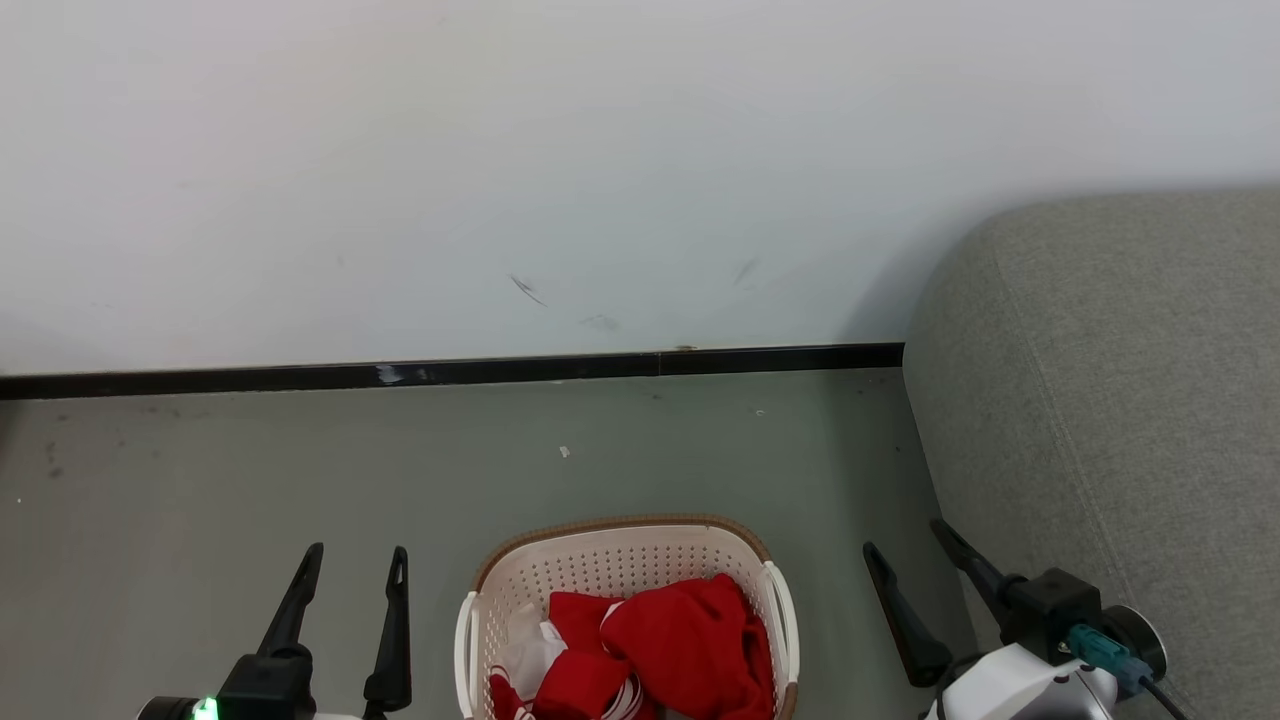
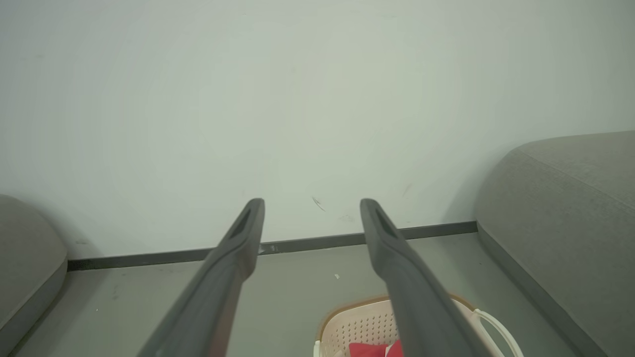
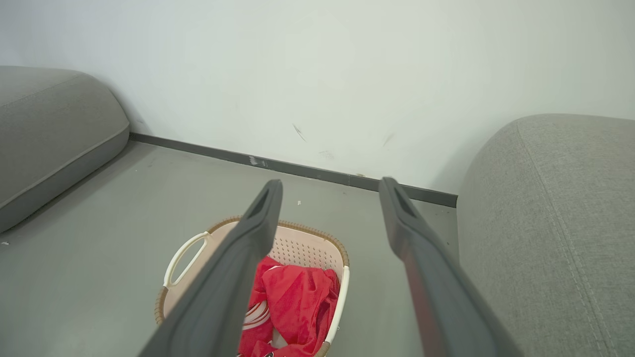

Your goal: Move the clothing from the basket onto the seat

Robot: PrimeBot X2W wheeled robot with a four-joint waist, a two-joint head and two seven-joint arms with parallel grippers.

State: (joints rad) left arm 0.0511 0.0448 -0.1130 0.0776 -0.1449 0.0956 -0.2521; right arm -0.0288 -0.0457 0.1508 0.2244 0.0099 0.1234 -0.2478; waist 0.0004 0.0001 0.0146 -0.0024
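Lying crumpled in the basket (image 1: 600, 565), the clothing (image 1: 680, 640) was red with white stripes and filled the nearer part of it. The basket stood on the grey floor (image 1: 250, 470) at the near middle of the scene. The seat (image 1: 1120, 400) rose to the right of the basket, near it but not touching, its rounded corner toward the far wall (image 1: 500, 150).

The left gripper (image 1: 357, 550) hung to the left of the basket, its two dark fingers spread apart and holding nothing. The right gripper (image 1: 905, 537) hung between the basket and the seat, its fingers also spread and empty. Both pointed toward the far wall, where a black baseboard (image 1: 500, 368) met the floor. In the right wrist view another grey cushioned piece (image 3: 49, 129) lay at the far left, well apart from the basket.
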